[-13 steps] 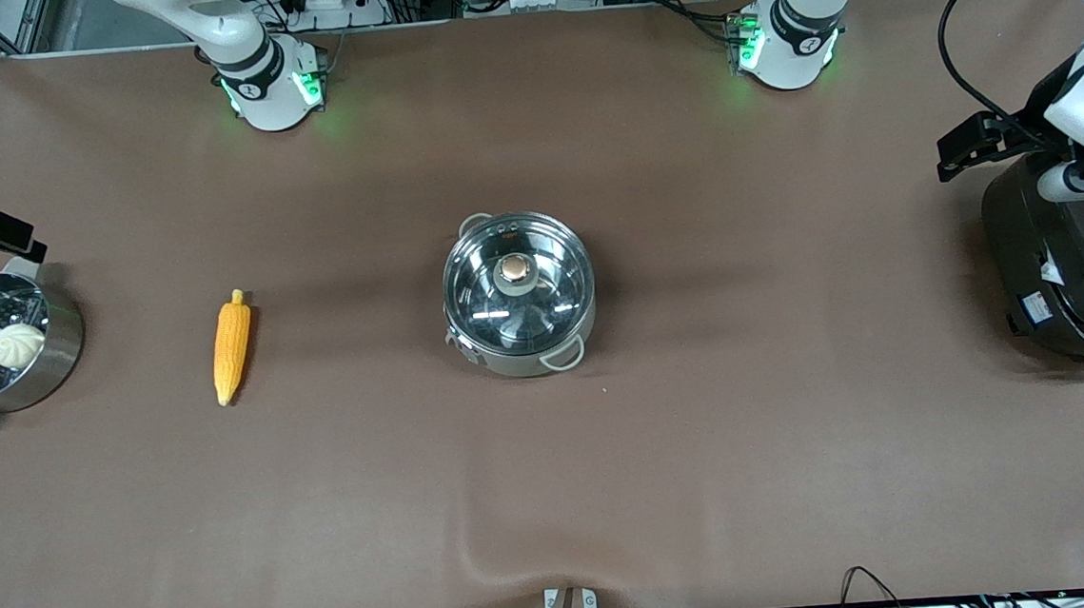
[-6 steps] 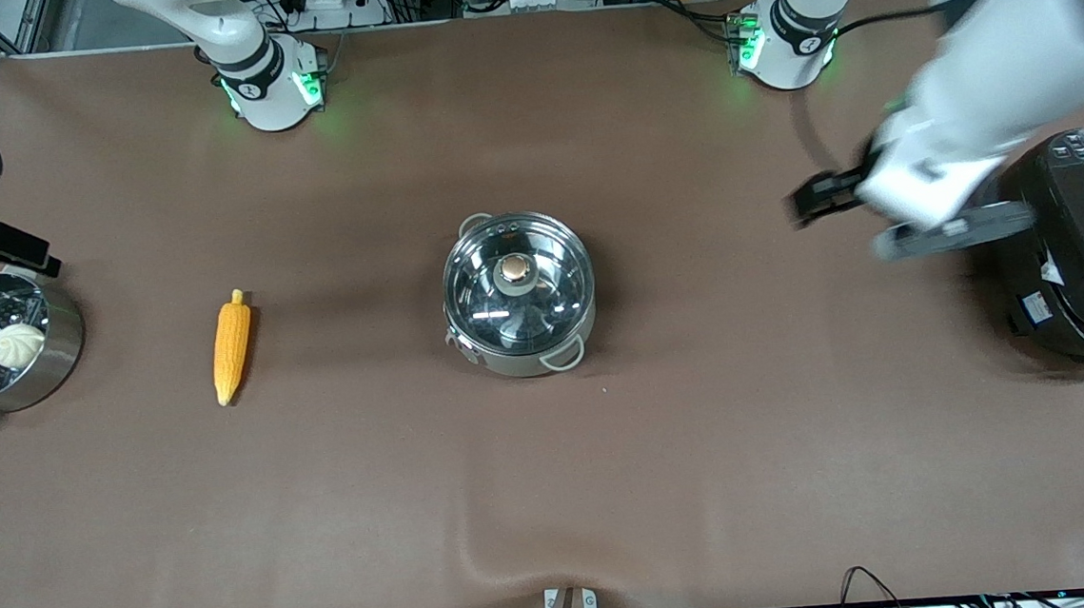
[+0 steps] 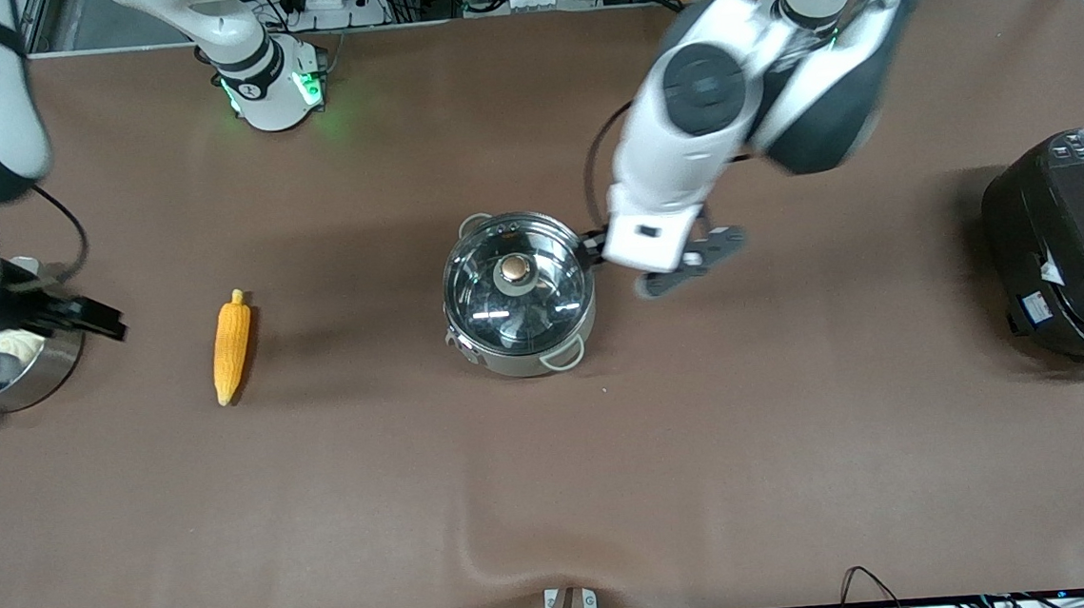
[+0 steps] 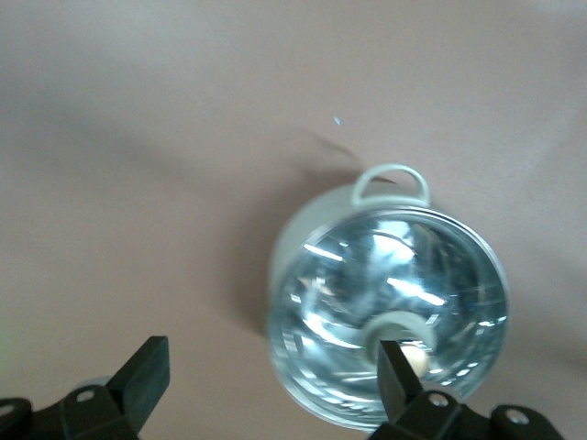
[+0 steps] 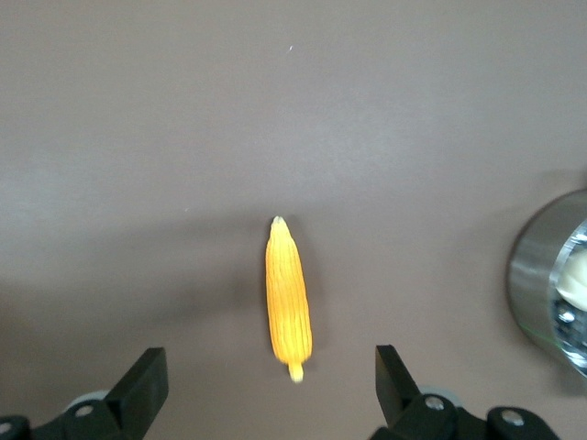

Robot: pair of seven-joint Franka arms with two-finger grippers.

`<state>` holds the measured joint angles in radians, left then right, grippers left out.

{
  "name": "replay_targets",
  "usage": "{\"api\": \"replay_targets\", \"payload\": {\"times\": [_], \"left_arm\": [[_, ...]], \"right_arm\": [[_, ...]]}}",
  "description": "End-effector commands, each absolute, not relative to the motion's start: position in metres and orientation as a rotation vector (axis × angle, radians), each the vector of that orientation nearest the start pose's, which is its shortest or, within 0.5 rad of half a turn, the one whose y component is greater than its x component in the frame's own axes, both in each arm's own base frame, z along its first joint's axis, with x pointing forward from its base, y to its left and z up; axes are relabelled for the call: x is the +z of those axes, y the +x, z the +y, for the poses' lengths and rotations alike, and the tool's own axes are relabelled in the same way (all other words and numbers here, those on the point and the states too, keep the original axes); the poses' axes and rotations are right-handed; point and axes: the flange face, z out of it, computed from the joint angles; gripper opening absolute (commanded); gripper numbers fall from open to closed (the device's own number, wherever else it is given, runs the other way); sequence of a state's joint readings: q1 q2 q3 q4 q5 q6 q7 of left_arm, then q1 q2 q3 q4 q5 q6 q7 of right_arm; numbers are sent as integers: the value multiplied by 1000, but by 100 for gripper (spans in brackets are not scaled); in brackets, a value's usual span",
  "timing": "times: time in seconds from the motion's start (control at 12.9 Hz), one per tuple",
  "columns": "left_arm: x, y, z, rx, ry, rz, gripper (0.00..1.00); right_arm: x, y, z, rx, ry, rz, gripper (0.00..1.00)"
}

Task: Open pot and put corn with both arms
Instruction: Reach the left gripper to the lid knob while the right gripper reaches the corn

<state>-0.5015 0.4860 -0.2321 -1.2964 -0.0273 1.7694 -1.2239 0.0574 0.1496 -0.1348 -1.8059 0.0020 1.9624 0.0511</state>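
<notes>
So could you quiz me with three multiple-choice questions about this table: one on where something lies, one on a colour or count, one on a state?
1. Where does the corn lie?
A. In the pot
B. On the table, between the pot and the steamer pot
C. On the rice cooker

2. What colour is the lid knob?
A. Brass
B. Red
C. Black

3. How is the pot now?
A. Lid off
B. Tipped over
C. Glass lid on

Answers:
1 B: the corn lies bare on the table, with the steamer pot toward the right arm's end.
2 A: the knob gleams brass.
3 C: the glass lid covers it, and the open left gripper hovers beside it.
</notes>
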Motion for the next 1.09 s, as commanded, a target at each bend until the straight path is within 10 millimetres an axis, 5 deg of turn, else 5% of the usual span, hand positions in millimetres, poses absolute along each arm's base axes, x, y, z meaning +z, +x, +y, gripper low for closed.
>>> {"api": "replay_targets", "payload": {"times": [0.0, 0.16, 0.31, 0.85, 1.01], "left_arm": [[441, 539, -488, 171, -3084, -1027, 100], [419, 523, -515, 134, -3046, -1093, 100], [404, 504, -540, 85, -3030, -1098, 88], [358, 505, -555, 65, -3021, -1141, 78], [358, 504, -558, 46, -3025, -1136, 78]], "right_arm": [[388, 605, -30, -36, -3163, 170, 100], [334, 598, -31, -91, -3167, 165, 100], [305, 594, -30, -99, -3172, 151, 100], [231, 581, -39, 15, -3189, -40, 100], [211, 573, -40, 13, -3191, -39, 100]]}}
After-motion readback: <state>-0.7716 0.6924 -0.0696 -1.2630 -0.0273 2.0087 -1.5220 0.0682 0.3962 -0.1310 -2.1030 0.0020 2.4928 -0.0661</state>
